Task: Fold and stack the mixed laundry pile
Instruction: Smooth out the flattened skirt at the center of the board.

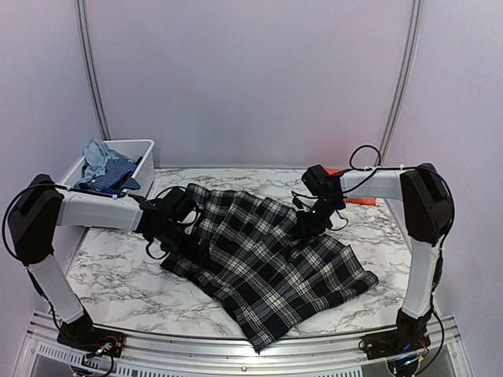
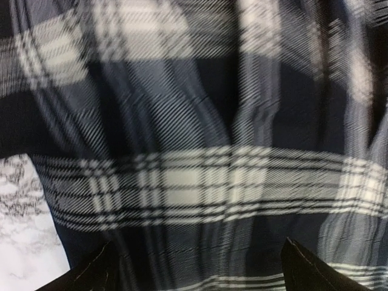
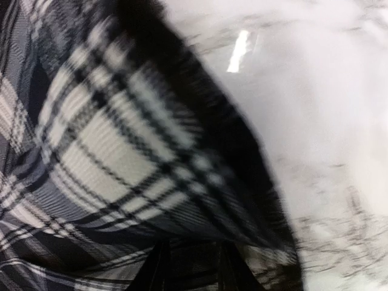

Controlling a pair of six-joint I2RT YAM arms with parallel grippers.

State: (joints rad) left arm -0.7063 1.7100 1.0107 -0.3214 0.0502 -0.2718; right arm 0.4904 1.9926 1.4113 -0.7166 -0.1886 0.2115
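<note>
The large black-and-white plaid piece point(image 1: 267, 259) lies spread across the marble table. My left gripper point(image 1: 174, 222) is low over its left edge. In the left wrist view the gripper point(image 2: 200, 276) is open, its fingers wide apart with plaid cloth point(image 2: 200, 176) under them. My right gripper point(image 1: 309, 222) is at the cloth's upper right edge. In the right wrist view the gripper point(image 3: 194, 273) is opening at a fold of the plaid point(image 3: 121, 151). The orange T-shirt point(image 1: 357, 198) shows partly behind the right arm. The pale blue denim-like piece point(image 1: 100, 161) lies in the bin.
A white plastic bin point(image 1: 145, 153) stands at the back left and holds blue cloth. The marble table point(image 1: 118, 275) shows to the left, front and right of the plaid. Walls and curved poles close the back.
</note>
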